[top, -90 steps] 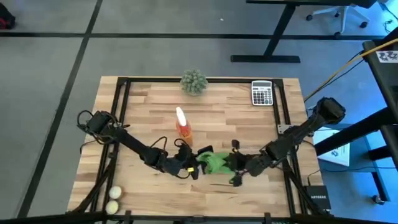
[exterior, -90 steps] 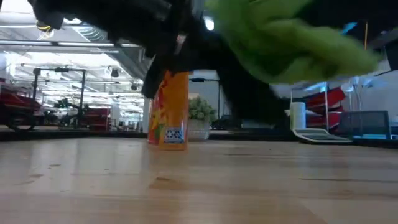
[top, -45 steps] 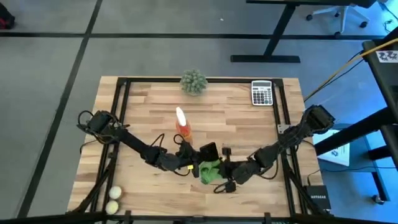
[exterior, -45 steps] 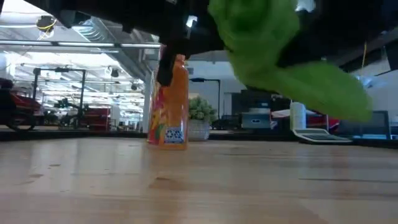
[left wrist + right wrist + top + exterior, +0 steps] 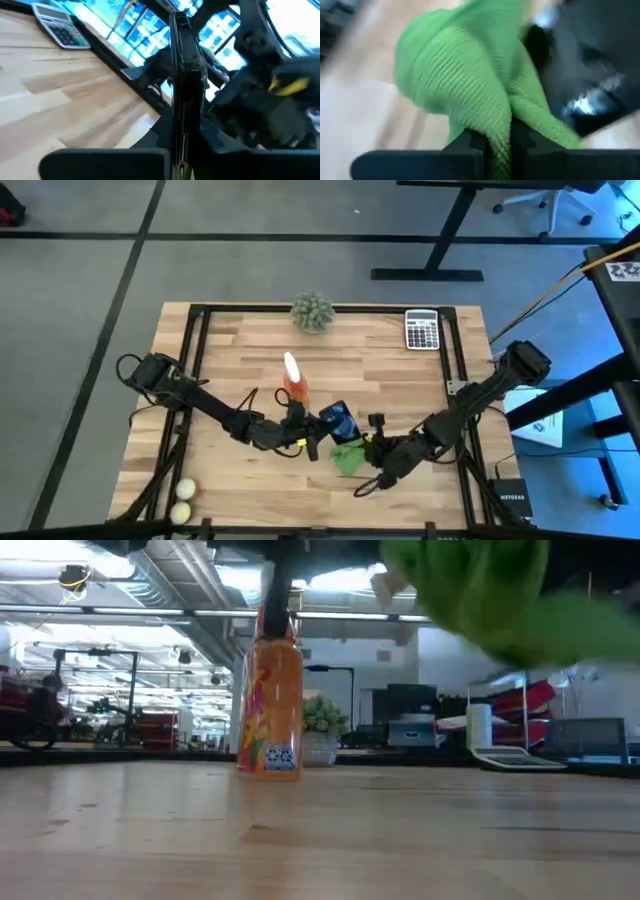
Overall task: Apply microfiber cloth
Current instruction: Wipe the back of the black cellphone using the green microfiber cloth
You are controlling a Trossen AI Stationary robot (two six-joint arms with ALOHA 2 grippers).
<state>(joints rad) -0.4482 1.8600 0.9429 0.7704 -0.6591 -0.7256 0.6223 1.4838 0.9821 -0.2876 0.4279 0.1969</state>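
Just beside your right gripper (image 5: 362, 456), clamping the microfiber cloth (image 5: 347, 458), the left gripper (image 5: 318, 435) holds the phone (image 5: 338, 423) edge-on.

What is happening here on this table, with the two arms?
The right hand is shut on the green microfiber cloth, held above the table. The left hand holds a dark phone-like slab upright, its screen unlit, right beside the cloth. An orange spray bottle stands behind them.
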